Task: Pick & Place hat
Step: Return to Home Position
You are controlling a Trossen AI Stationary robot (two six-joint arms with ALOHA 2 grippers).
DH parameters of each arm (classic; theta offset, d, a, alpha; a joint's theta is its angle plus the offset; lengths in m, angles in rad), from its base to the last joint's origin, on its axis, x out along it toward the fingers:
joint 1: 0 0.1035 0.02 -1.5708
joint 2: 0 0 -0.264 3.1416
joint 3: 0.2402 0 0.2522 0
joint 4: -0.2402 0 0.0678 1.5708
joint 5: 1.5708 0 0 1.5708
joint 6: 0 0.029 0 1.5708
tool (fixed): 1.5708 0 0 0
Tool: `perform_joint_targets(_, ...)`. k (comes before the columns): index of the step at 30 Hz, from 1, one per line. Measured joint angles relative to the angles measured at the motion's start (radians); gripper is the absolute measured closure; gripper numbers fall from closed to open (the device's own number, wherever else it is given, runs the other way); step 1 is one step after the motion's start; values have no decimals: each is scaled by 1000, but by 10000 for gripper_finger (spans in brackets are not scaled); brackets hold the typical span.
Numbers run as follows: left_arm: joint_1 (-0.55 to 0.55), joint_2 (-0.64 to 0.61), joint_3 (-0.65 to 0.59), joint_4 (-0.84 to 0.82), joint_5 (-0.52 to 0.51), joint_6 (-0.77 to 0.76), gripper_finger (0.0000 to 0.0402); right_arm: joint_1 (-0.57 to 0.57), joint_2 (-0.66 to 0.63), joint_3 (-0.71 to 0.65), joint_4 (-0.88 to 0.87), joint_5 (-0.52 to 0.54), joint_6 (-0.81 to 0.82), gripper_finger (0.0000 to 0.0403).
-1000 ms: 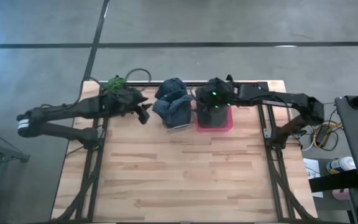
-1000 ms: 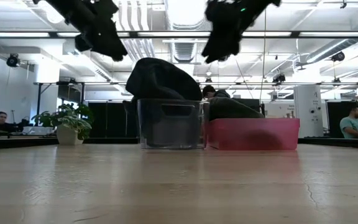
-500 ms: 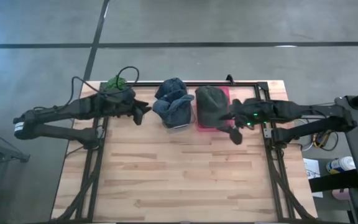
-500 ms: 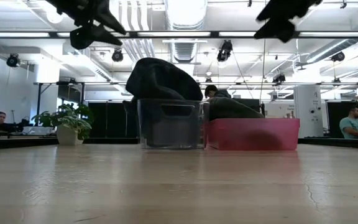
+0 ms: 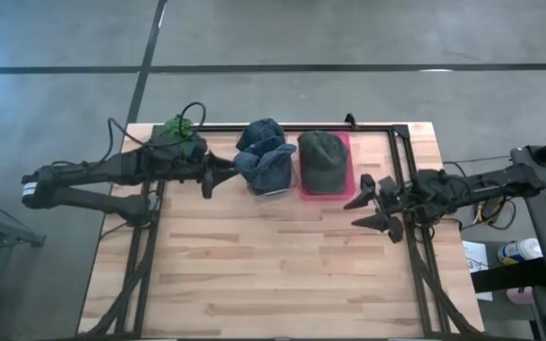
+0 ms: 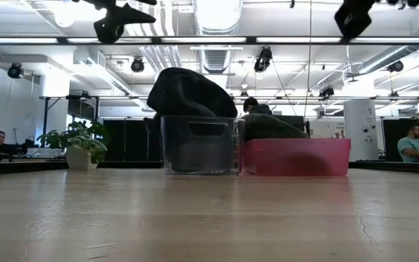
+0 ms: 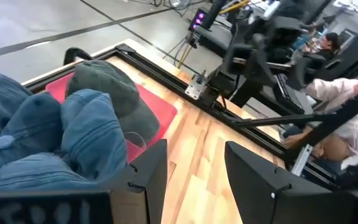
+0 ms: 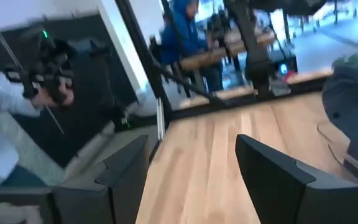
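High view: we see the right claw (image 5: 370, 210), spread and empty, drawn back in the last second from above the pink bin (image 5: 350, 172) to the counter (image 5: 282, 265) edge. The left claw (image 5: 218, 180), also spread, hangs beside the transparent bin (image 5: 271, 191). The blue caps (image 5: 263, 156) heap inside it (a dark cap (image 5: 323, 159) fills the pink one). We judge the placing finished.
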Motion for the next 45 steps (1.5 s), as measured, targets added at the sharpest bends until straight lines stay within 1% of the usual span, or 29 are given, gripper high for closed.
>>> perform_joint_targets(2,-5,0,-2,-1,2,6,248,4,-34,-73,90,9,2,165)
perform_joint_targets(4,-6,-2,-14,-1,0,9,248,5,-71,-136,143,8,10,165)
perform_joint_targets(11,-6,-2,-66,-3,0,2,248,5,-226,-285,175,26,25,165)
perform_joint_targets(17,-4,-8,-88,-5,0,6,248,4,-356,-378,171,122,36,165)
perform_joint_targets(21,14,-15,-89,-1,-1,26,248,4,-412,-441,173,208,49,165)
perform_joint_targets(23,21,-19,-90,-1,-1,39,248,4,-431,-470,172,272,51,165)
perform_joint_targets(25,24,-24,-90,-1,-1,55,248,4,-437,-470,114,304,51,165)
perform_joint_targets(33,24,-43,-90,-2,-6,82,248,4,-417,-471,-34,303,49,165)
perform_joint_targets(39,24,-43,-90,-2,-9,82,248,4,-400,-471,-53,302,48,165)
perform_joint_targets(45,24,-43,-90,-6,-9,61,248,3,-450,-471,-53,301,48,165)
